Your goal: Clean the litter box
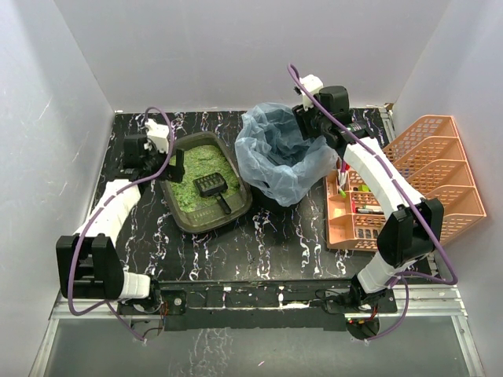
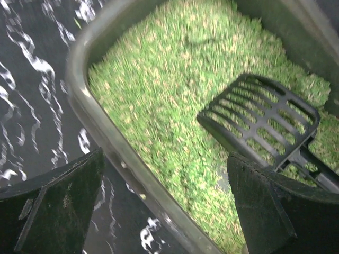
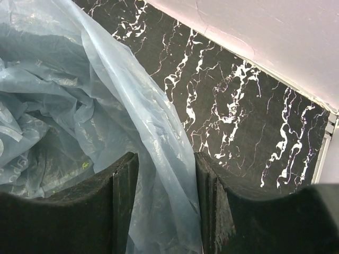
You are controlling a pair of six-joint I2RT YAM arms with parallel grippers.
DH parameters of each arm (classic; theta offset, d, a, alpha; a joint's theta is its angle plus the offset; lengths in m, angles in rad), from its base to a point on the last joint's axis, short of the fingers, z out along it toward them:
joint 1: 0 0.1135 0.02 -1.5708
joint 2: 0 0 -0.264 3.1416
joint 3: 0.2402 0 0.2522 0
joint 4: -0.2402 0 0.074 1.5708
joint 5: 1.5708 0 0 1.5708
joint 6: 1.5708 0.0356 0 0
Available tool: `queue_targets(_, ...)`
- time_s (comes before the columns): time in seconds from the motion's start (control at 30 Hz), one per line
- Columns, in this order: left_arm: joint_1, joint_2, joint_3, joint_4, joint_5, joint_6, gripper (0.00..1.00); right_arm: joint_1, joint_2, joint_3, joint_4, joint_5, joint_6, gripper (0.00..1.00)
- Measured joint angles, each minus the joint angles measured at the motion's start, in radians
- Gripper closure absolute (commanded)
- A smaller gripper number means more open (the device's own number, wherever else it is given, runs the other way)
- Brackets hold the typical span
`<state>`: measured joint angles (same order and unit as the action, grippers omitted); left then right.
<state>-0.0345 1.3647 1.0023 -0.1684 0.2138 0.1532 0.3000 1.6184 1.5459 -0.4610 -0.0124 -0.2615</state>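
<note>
The dark olive litter box [image 1: 185, 224] with green litter sits left of centre on the table. A black slatted scoop [image 1: 211, 186] lies on the litter, handle toward the near right. My left gripper [image 1: 174, 166] is open and straddles the box's left wall [image 2: 114, 143], one finger outside and one over the litter; the scoop [image 2: 259, 119] lies just beyond the inner finger. My right gripper [image 1: 305, 129] is at the far right rim of the round bin [image 1: 275, 161], its jaws closing on the translucent blue bag [image 3: 79, 106] at the rim [image 3: 167, 164].
An orange slatted organiser [image 1: 409, 181] holding pens and small items stands right of the bin. White walls close in the black marbled table [image 1: 275, 243] on three sides. The bin stands directly against the litter box's right side.
</note>
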Motion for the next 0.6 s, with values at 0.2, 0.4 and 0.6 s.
queue_targets(0.2, 0.000, -0.009, -0.098, -0.023, -0.016, -0.061, 0.09, 0.000, -0.001, 0.000, 0.014, 0.019, 0.004, 0.57)
queue_targets(0.4, 0.000, 0.004, -0.121, -0.011, -0.022, -0.074, 0.20, 0.000, 0.015, 0.011, 0.032, 0.044, 0.020, 0.59)
queue_targets(0.6, 0.000, 0.015, -0.122, 0.000, -0.023, -0.043, 0.28, 0.001, 0.055, 0.045, 0.035, 0.056, 0.034, 0.60)
